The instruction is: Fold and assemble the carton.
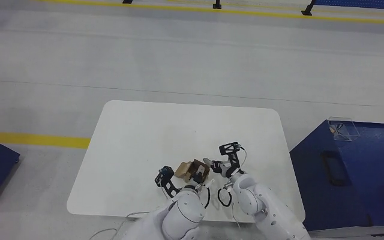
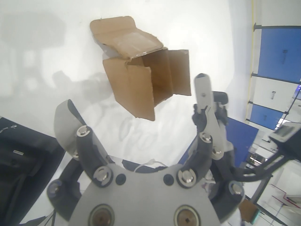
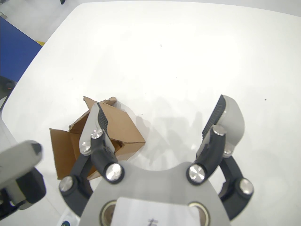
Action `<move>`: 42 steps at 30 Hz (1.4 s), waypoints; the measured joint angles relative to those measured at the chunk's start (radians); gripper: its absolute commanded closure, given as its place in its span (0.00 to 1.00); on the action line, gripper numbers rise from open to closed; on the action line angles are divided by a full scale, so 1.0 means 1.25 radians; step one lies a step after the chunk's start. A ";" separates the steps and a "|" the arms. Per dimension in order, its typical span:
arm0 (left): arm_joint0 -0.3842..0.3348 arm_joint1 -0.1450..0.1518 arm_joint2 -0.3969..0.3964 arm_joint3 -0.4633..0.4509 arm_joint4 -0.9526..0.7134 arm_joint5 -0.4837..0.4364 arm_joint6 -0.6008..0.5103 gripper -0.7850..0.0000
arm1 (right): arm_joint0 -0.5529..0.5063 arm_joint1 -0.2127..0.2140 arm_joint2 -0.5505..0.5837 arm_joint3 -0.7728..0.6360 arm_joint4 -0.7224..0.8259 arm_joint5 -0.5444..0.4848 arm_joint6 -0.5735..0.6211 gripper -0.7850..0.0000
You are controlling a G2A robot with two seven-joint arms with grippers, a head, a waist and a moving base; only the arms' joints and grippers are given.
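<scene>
A small brown carton [image 1: 193, 171] lies on its side near the front edge of the white table [image 1: 180, 126], with its flaps loose and its mouth open. In the left wrist view the carton [image 2: 141, 76] sits just beyond my left gripper [image 2: 132, 95], which is open and holds nothing. My right gripper [image 3: 162, 105] is open too, with one finger [image 3: 97, 121] in front of the carton [image 3: 127, 130] and the other over bare table. In the top view the left gripper [image 1: 174, 180] is over the carton and the right gripper [image 1: 215, 163] is just to the right of it.
A blue cabinet [image 1: 336, 174] stands close to the table's right edge. The table's front edge runs just behind both grippers. The far half of the table [image 3: 164, 36] is bare white surface.
</scene>
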 measured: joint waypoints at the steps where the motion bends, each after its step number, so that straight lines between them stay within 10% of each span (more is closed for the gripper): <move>1: 0.012 0.007 -0.013 -0.013 0.011 0.000 0.000 0.00 | 0.002 -0.002 -0.005 0.004 -0.006 0.002 0.003 0.00; 9: 0.061 0.065 0.021 0.035 0.121 0.000 0.000 0.00 | 0.029 -0.019 -0.039 0.042 -0.022 0.016 0.021 0.00; 31: -0.310 0.053 0.314 0.204 -0.297 0.000 0.000 0.00 | 0.085 -0.056 -0.073 0.109 -0.042 0.022 0.017 0.00; 42: -0.286 0.079 0.207 0.112 -0.251 -0.058 0.057 0.00 | 0.065 -0.068 -0.006 0.066 0.074 0.026 -0.069 0.00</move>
